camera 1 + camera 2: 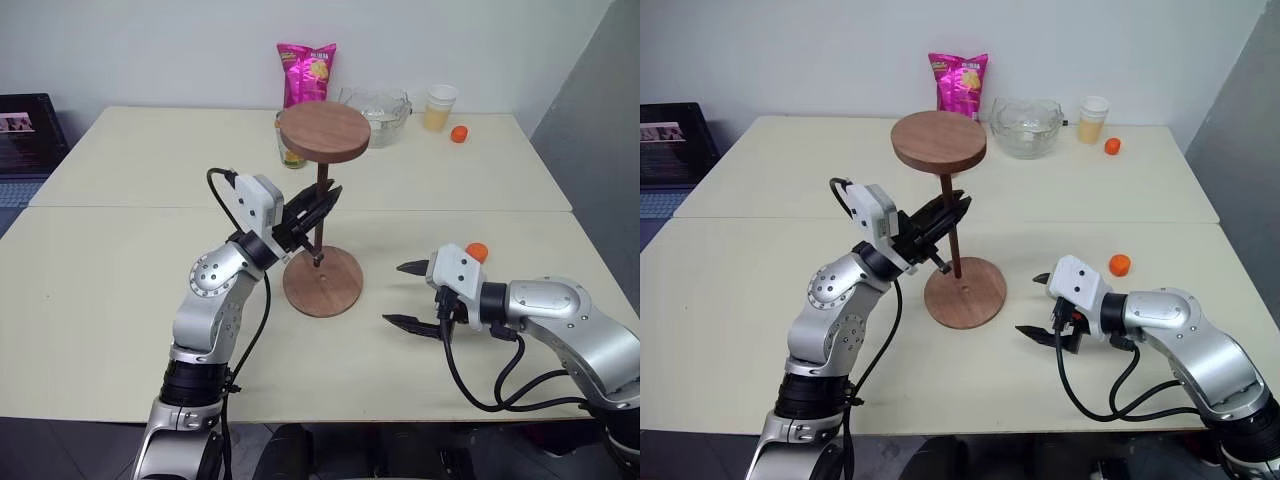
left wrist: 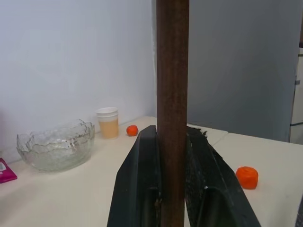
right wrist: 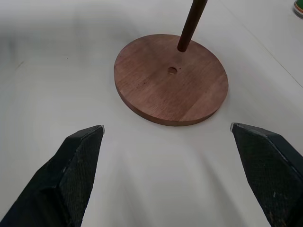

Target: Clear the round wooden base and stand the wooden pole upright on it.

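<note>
So the left gripper (image 1: 318, 207) has its two black fingers (image 2: 142, 189) clamped tight on the wooden pole (image 1: 322, 205), one finger on each side of the shaft, about halfway up its length. The pole stands upright between those jaws with its fixed disc on top (so it looks like a tiny table). Its lower tip is over the round wooden base (image 3: 171, 77), next to the small centre hole (image 3: 173, 70) rather than in it, and from the right wrist view it's hard to tell whether the tip is touching the wood or just above it.

The base lies flat on the table (image 1: 110, 300), a bit below and ahead of the left jaws. Nothing is sitting on it apart from that pole end.

The right gripper (image 1: 408, 294) is low over the table with its jaws spread wide apart and nothing between them. They point at the base, which sits straight ahead of the gap, near but not touching either fingertip.

An orange ball (image 1: 1120, 264) sits on the table just behind the right gripper. Further off past the left jaws there's a glass bowl (image 2: 56, 145), a paper cup (image 2: 108, 122), another orange ball (image 2: 132, 130) and a pink snack bag (image 1: 307, 72).
</note>
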You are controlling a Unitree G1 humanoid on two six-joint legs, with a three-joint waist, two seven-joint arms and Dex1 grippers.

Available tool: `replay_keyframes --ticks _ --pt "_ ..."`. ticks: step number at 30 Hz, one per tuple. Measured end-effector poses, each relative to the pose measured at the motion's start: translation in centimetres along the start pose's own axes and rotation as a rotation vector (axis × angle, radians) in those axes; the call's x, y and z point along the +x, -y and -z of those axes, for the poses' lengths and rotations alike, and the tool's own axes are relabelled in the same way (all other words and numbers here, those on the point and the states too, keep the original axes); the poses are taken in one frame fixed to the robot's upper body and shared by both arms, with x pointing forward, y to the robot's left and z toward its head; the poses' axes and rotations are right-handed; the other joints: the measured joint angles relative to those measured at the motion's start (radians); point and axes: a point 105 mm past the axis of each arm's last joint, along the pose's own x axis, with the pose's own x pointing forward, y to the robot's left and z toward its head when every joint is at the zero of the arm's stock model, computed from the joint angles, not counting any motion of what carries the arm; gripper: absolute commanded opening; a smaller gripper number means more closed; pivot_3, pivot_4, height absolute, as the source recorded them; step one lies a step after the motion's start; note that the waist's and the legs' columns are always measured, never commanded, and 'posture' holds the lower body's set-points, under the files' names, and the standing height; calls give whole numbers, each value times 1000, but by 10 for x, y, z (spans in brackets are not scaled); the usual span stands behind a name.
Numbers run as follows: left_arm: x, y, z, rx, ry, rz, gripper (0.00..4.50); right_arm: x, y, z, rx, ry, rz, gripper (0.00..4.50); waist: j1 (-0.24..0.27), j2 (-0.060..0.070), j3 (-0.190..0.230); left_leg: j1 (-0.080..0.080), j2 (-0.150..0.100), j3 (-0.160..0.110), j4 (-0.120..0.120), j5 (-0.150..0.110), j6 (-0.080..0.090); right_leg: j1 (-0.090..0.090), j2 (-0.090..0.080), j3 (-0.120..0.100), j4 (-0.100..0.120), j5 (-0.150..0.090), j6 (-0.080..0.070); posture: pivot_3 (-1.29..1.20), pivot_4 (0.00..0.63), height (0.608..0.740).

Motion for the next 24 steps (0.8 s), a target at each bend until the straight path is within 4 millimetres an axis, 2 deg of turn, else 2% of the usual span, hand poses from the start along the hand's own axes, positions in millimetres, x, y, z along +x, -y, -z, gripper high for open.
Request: replay_keyframes --ticks 24 --pt "4 5 18 -78 1 -52 264 4 2 1 -4 -8 10 4500 0 0 0 0 0 0 0 1 -2 0 0 0 0 0 0 0 150 740"
